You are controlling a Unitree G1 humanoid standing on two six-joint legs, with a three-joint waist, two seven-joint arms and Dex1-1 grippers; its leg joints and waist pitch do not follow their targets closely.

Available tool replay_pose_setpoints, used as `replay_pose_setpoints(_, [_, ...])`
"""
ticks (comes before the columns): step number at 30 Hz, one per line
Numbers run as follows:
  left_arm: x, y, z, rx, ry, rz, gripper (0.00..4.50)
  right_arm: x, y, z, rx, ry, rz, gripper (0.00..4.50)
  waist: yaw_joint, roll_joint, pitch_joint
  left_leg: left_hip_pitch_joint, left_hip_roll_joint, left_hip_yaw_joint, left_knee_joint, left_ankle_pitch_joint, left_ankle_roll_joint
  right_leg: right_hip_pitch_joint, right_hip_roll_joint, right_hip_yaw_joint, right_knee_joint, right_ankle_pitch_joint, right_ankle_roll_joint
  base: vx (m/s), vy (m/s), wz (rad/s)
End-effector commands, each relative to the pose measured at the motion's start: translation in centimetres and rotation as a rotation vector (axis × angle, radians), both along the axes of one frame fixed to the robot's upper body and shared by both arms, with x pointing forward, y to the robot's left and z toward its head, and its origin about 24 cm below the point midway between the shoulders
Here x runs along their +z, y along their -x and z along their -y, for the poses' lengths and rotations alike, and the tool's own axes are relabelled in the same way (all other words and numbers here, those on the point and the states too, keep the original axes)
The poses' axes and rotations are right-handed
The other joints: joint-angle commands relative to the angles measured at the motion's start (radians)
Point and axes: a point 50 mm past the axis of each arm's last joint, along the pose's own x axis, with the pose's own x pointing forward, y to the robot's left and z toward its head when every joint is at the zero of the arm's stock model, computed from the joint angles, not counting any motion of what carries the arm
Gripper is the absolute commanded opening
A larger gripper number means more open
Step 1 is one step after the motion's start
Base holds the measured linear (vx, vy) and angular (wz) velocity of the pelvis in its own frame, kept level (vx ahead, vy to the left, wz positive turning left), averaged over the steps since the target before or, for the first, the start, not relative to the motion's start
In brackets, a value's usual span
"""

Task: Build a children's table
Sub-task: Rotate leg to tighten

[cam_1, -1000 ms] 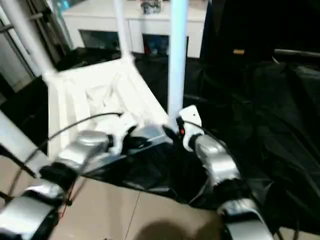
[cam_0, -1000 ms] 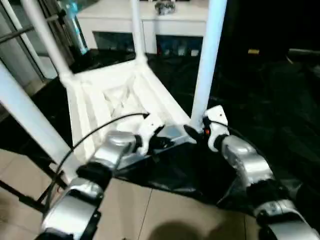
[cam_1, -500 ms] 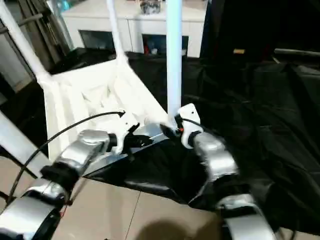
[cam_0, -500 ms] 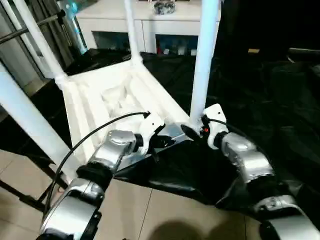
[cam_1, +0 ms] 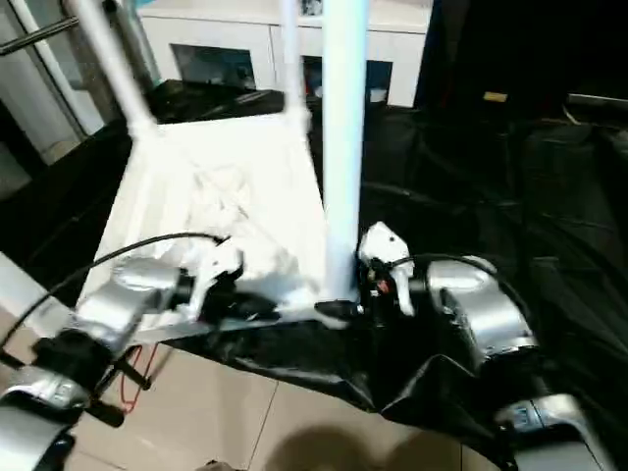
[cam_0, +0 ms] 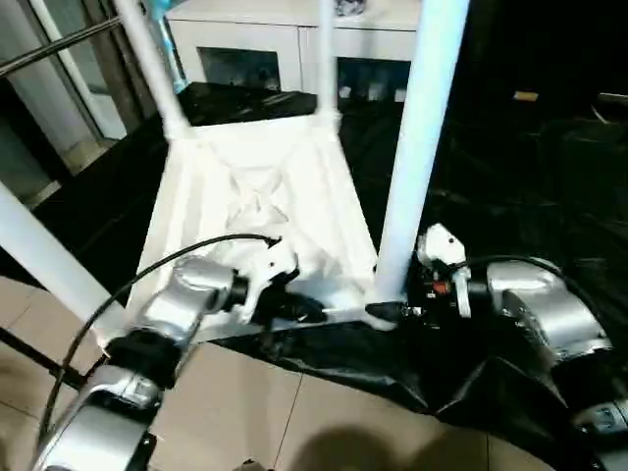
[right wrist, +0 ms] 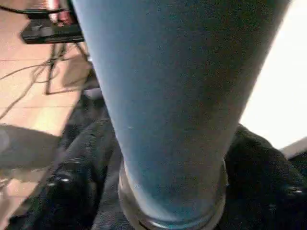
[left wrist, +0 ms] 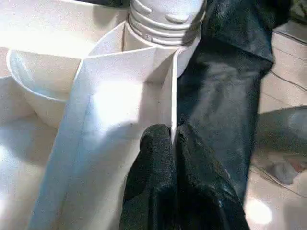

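The children's table lies upside down on black cloth, its ribbed white tabletop facing up. Its white legs stand up from the corner sockets. The near right leg rises in front of me, and its threaded end sits in its socket. My left gripper is shut on the tabletop's thin near rim, just left of that socket. My right gripper is open at the base of the near right leg, with a black finger on either side of it.
A white cabinet with glass fronts stands behind the table. Black cloth covers the floor to the right and under the table, with tiled floor near me. A metal rail crosses at the far left. My left arm's cable arcs over the tabletop.
The whole view has shifted. My right gripper has shifted sideways at the base of the leg, with the forearm swung out to the right. My left gripper still pinches the rim.
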Motion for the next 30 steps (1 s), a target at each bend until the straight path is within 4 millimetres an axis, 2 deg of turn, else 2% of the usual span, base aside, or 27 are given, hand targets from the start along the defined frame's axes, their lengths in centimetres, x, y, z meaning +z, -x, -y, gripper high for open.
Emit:
replay_pose_setpoints(1, [1.6, -0.2, 0.9, -0.084, 0.058, 0.033, 0.00, 0.3, 0.3, -0.4, 0.056, 0.024, 0.001, 3.23, -0.002, -0.020, -0.066, 0.016, 0.022, -0.007, -0.063, -0.150, 0.100, 0.057, -0.039, 0.034, -0.063, -0.108, -0.266, 0.000, 0.000, 0.00])
replay_pose_setpoints(7, [1.7, -0.4, 0.9, -0.069, 0.055, 0.042, 0.00, -0.2, 0.6, -0.7, 0.077, 0.035, -0.015, 2.76, -0.001, -0.022, -0.068, 0.012, 0.019, -0.007, -0.060, -0.128, 0.101, 0.059, -0.040, 0.033, -0.060, -0.086, -0.264, 0.000, 0.000, 0.00])
replay_pose_setpoints(13, [1.3, -0.6, 1.3, -0.018, 0.064, 0.045, 0.00, -1.4, 1.1, -1.2, 0.037, 0.020, -0.040, 2.66, -0.001, -0.020, -0.069, 0.010, 0.018, -0.008, -0.059, -0.121, 0.106, 0.060, -0.040, 0.032, -0.059, -0.074, -0.266, 0.000, 0.000, 0.00])
replay_pose_setpoints(16, [0.8, -1.3, 2.0, 0.092, 0.065, 0.069, 0.00, -3.1, 0.8, -1.8, -0.145, -0.008, -0.034, 2.65, -0.005, -0.020, -0.062, 0.014, 0.017, -0.007, -0.064, -0.164, 0.080, 0.055, -0.040, 0.033, -0.072, -0.151, -0.249, 0.000, 0.000, 0.00])
replay_pose_setpoints(17, [0.8, -1.4, 2.1, 0.102, 0.064, 0.072, 0.00, -3.3, 0.7, -1.9, -0.165, -0.010, -0.035, 2.65, -0.008, -0.014, -0.060, 0.014, 0.016, -0.010, -0.066, -0.182, 0.068, 0.056, -0.042, 0.032, -0.074, -0.182, -0.242, 0.000, 0.000, 0.00])
replay_pose_setpoints(18, [0.7, -2.0, 2.6, 0.183, 0.068, 0.091, 0.00, -4.3, 0.1, -2.4, -0.325, -0.020, -0.039, 2.65, -0.016, -0.017, -0.054, 0.019, 0.014, -0.009, -0.073, -0.232, 0.040, 0.054, -0.041, 0.031, -0.087, -0.282, -0.213, 0.000, 0.000, 0.00])
replay_pose_setpoints(20, [0.7, -2.2, 2.9, 0.219, 0.074, 0.095, 0.00, -4.9, -0.1, -2.7, -0.409, -0.029, -0.053, 2.65, -0.025, -0.018, -0.048, 0.022, 0.010, -0.010, -0.076, -0.274, 0.019, 0.052, -0.042, 0.029, -0.094, -0.366, -0.192, 0.000, 0.000, 0.00])
replay_pose_setpoints(21, [0.7, -2.4, 3.1, 0.244, 0.079, 0.097, 0.00, -5.2, -0.3, -3.0, -0.469, -0.039, -0.071, 2.65, -0.032, -0.022, -0.049, 0.026, 0.008, -0.015, -0.078, -0.299, 0.006, 0.055, -0.044, 0.027, -0.103, -0.438, -0.164, 0.000, 0.000, 0.00])
replay_pose_setpoints(24, [0.7, -2.9, 4.1, 0.312, 0.056, 0.127, 0.00, -6.1, -0.9, -4.6, -0.600, -0.058, -0.101, 2.64, -0.043, -0.018, -0.049, 0.027, 0.007, -0.018, -0.079, -0.309, 0.008, 0.049, -0.043, 0.029, -0.110, -0.481, -0.138, 0.000, 0.000, 0.00])
replay_pose_setpoints(25, [0.7, -2.9, 4.1, 0.312, 0.056, 0.127, 0.00, -6.1, -0.9, -4.6, -0.600, -0.058, -0.101, 2.64, -0.048, -0.018, -0.047, 0.026, 0.006, -0.018, -0.080, -0.317, 0.006, 0.045, -0.042, 0.028, -0.113, -0.499, -0.132, 0.000, 0.000, 0.00])
replay_pose_setpoints(26, [0.7, -3.2, 4.7, 0.352, 0.046, 0.143, 0.00, -6.4, -1.1, -5.9, -0.640, -0.052, -0.108, 2.64, -0.050, -0.018, -0.048, 0.028, 0.005, -0.019, -0.080, -0.320, 0.004, 0.046, -0.042, 0.026, -0.113, -0.506, -0.128, 0.000, 0.000, 0.00])
replay_pose_setpoints(27, [0.7, -3.3, 4.9, 0.365, 0.044, 0.147, 0.00, -6.5, -1.2, -6.5, -0.647, -0.049, -0.108, 2.64, -0.055, -0.014, -0.046, 0.030, 0.005, -0.019, -0.080, -0.334, 0.001, 0.040, -0.041, 0.026, -0.117, -0.515, -0.125, 0.000, 0.000, 0.00])
replay_pose_setpoints(30, [0.9, -3.5, 5.7, 0.381, 0.054, 0.155, 0.00, -5.8, -1.6, -8.5, -0.601, -0.081, -0.053, 2.64, -0.062, -0.017, -0.047, 0.026, 0.005, -0.022, -0.081, -0.348, 0.008, 0.042, -0.042, 0.024, -0.117, -0.520, -0.120, 0.000, 0.000, 0.00])
